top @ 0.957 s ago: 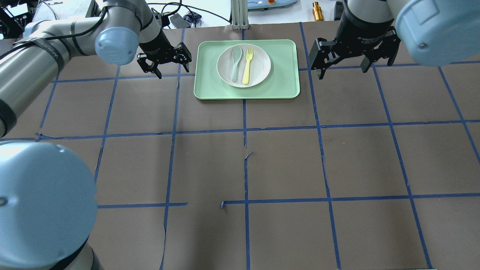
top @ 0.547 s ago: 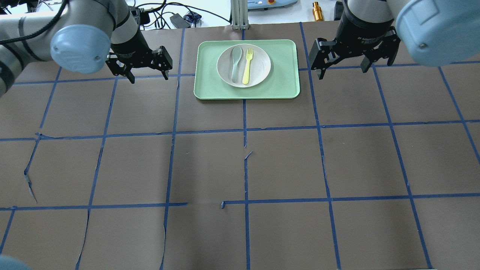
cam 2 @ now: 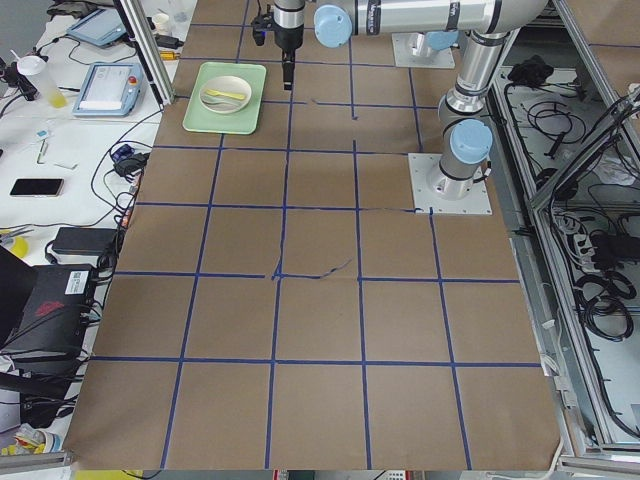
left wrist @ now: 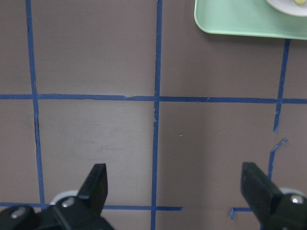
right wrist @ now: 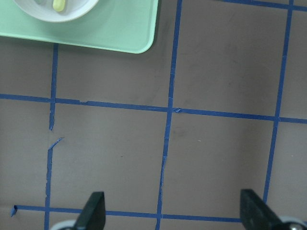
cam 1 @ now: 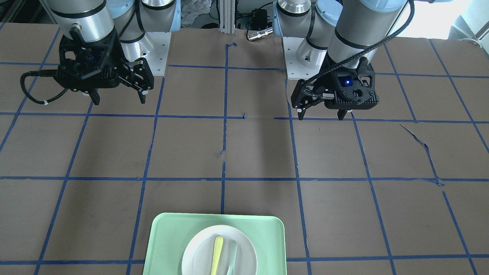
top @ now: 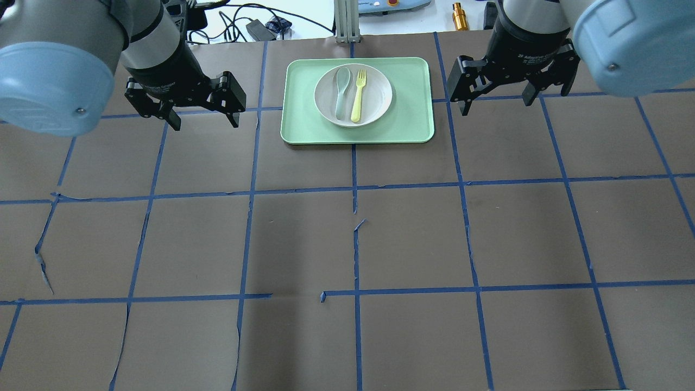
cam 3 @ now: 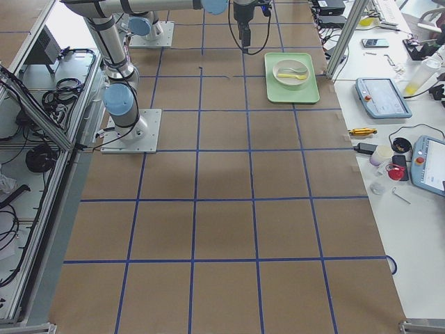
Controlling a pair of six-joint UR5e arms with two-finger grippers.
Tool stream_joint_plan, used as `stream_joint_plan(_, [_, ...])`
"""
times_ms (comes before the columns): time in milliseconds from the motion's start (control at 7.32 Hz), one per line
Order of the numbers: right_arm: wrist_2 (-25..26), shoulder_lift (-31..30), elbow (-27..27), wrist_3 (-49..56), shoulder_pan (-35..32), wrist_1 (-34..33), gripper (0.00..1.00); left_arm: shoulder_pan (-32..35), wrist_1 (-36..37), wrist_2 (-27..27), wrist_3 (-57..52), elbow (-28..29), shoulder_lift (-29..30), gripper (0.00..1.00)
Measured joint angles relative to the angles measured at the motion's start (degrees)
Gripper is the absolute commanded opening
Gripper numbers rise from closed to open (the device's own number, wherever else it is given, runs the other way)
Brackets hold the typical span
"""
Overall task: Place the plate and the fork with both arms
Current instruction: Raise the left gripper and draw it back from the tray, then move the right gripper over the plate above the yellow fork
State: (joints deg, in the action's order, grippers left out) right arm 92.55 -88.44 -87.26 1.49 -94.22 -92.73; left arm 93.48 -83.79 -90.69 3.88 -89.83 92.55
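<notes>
The white plate (top: 378,95) sits on a mint-green tray (top: 412,120) at the table's far middle. The yellow fork (top: 358,95) lies on the plate beside a grey-green spoon (top: 341,93). My left gripper (top: 205,123) hovers open and empty, left of the tray. My right gripper (top: 495,106) hovers open and empty, right of the tray. In the front view the plate (cam 1: 198,252) and fork (cam 1: 217,254) are at the bottom, the left gripper (cam 1: 320,116) on the right, the right gripper (cam 1: 119,100) on the left. The wrist views show open fingers (left wrist: 96,184) (right wrist: 254,211) over bare paper.
Brown paper with a blue tape grid (top: 353,244) covers the table. Cables and a brass part (top: 460,16) lie beyond the far edge. Tablets and small items (cam 3: 379,97) sit on the side bench. The tray's corner shows in both wrist views (left wrist: 240,21) (right wrist: 120,33).
My left arm has swung out to the left, carrying its open gripper away from the tray's left edge and a little nearer. The right arm, plate and fork have not moved.
</notes>
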Motion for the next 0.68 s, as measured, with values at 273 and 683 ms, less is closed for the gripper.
stream_joint_plan(273, [0.0, 0.0, -0.1, 0.1, 0.0, 0.0, 1.0, 0.7, -3.1, -0.2, -0.6, 2.2, 0.1, 1.0])
stream_joint_plan(683, [0.0, 0.4, -1.3, -0.2, 0.0, -1.9, 1.0, 0.8, -3.6, -0.2, -0.8, 2.2, 0.0, 1.0])
